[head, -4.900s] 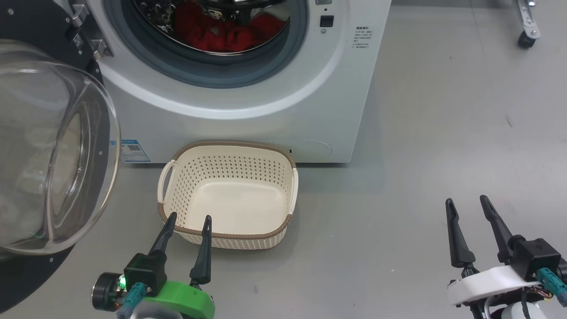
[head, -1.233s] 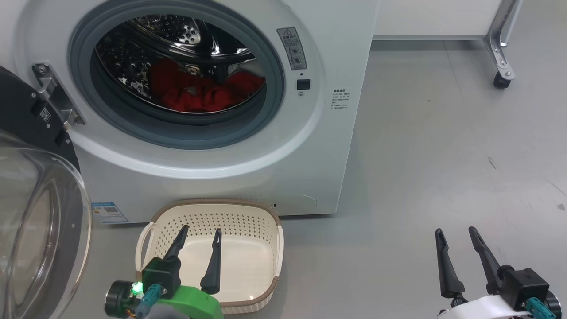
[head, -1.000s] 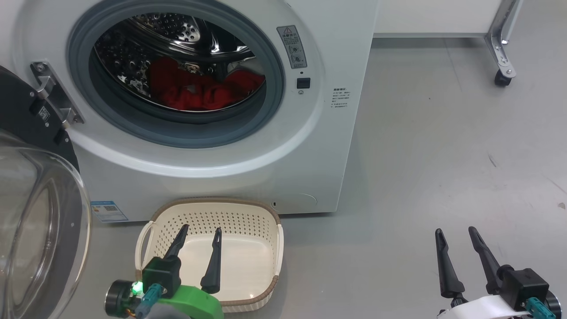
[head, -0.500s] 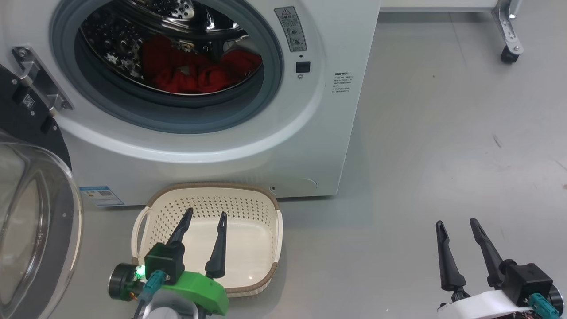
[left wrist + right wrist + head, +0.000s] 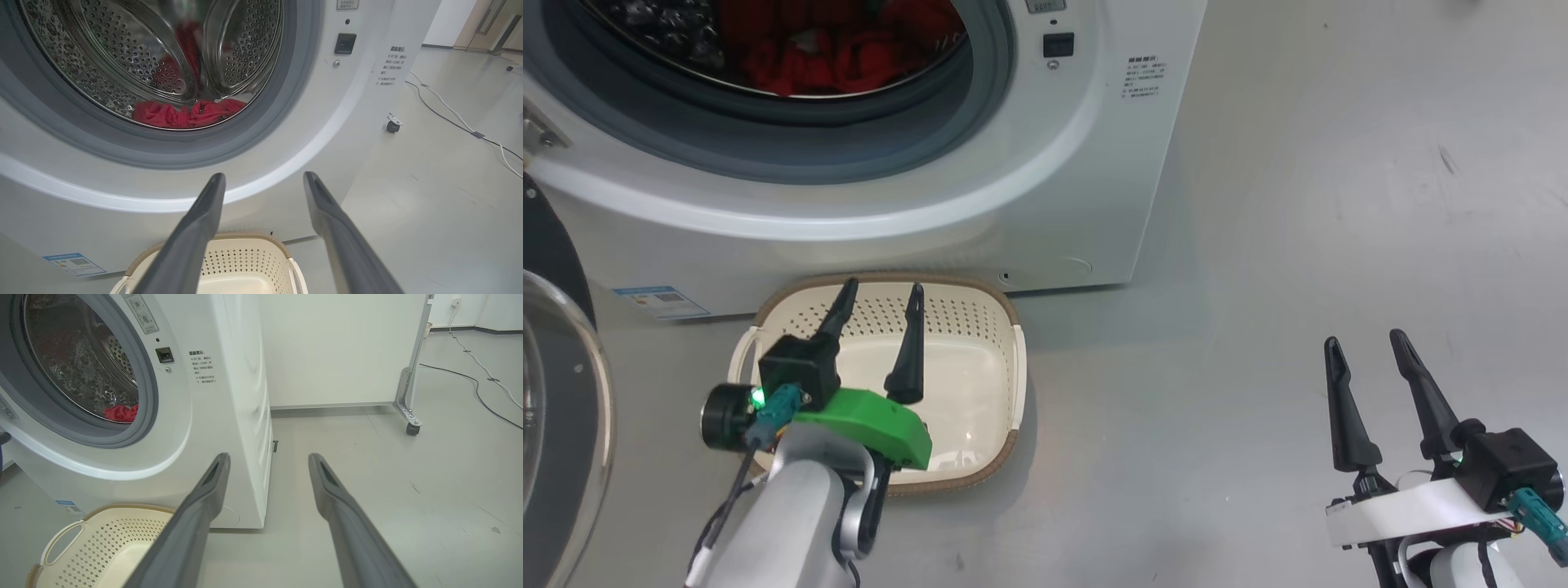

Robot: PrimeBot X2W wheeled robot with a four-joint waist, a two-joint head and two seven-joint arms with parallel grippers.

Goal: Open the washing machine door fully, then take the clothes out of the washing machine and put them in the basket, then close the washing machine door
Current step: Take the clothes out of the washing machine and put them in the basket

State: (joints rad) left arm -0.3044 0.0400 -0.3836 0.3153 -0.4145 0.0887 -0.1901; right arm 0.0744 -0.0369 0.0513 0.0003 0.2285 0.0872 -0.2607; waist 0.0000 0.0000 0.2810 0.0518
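- While I look down from my head, the washer (image 5: 1029,188) takes up the upper left. It is white, and its grey-ringed opening is uncovered and cut off by the top edge.
- My door (image 5: 560,425) stands wide open at my far left, well apart from the opening. The frame edge cuts its black rim and clear glass bowl.
- My basket (image 5: 968,322) sits upright and empty on the grey floor (image 5: 1298,204), just in front of the washer's foot and below the opening.
- My clothes (image 5: 825,49) lie in a red heap at the bottom of the steel drum. The left wrist view shows them just behind the grey ring (image 5: 184,114), and a red corner shows from the right wrist (image 5: 120,412).
- My left claw (image 5: 883,286) hovers over the basket, fingers spread and holding nothing. Its tips lie across the basket's far rim in the head view. From its wrist (image 5: 264,175) they frame the white panel under the opening.
- My right claw (image 5: 1365,337) hangs over bare floor at my right, well apart from basket and washer. It is also spread and empty. Its wrist view (image 5: 269,455) looks past the washer's right front corner.
- A blue sticker (image 5: 660,300) sits low on the washer's front, left of the basket.
- From the right wrist, a caster (image 5: 412,428) stands on the floor beyond the washer, with a cable (image 5: 470,381) trailing behind it.
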